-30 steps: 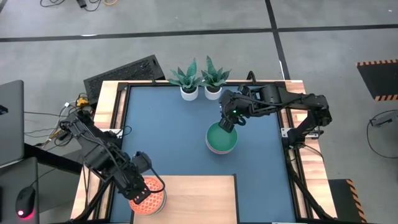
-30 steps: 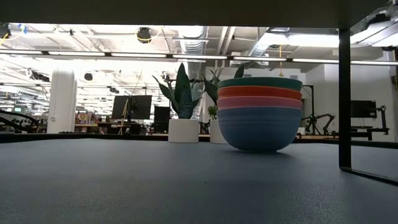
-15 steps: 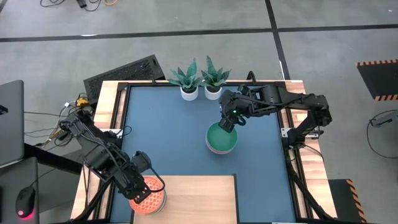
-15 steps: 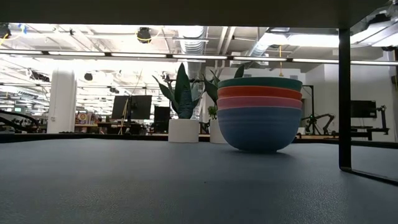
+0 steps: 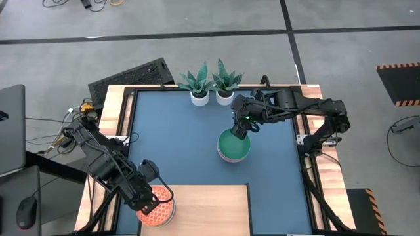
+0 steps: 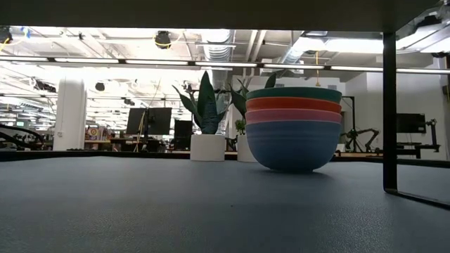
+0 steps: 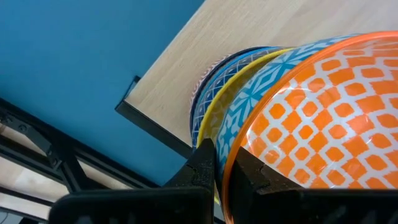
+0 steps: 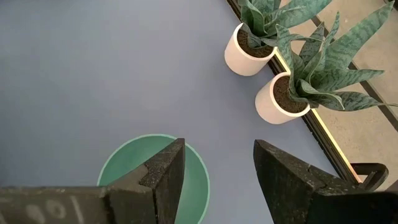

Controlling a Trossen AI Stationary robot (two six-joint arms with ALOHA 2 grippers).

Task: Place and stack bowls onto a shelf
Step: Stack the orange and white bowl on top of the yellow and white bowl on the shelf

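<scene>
The orange-red bowl (image 7: 323,118), white-latticed, tops the patterned stack; left gripper (image 7: 225,163) pinches its rim. Right gripper (image 8: 214,165) hangs spread above the green bowl (image 8: 155,177). Nothing has moved.

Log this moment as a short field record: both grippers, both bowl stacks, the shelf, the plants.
left gripper: at the shelf's near left corner, shut on the orange patterned bowl's rim
patterned stack: at least five small bowls nested on the shelf, orange one on top
right gripper: open, above the green bowl's far rim, holding nothing
plain stack: green, red, pink, light blue, top to bottom, on the blue tabletop
shelf: pale wood, near edge
potted plants: two, far edge
</scene>
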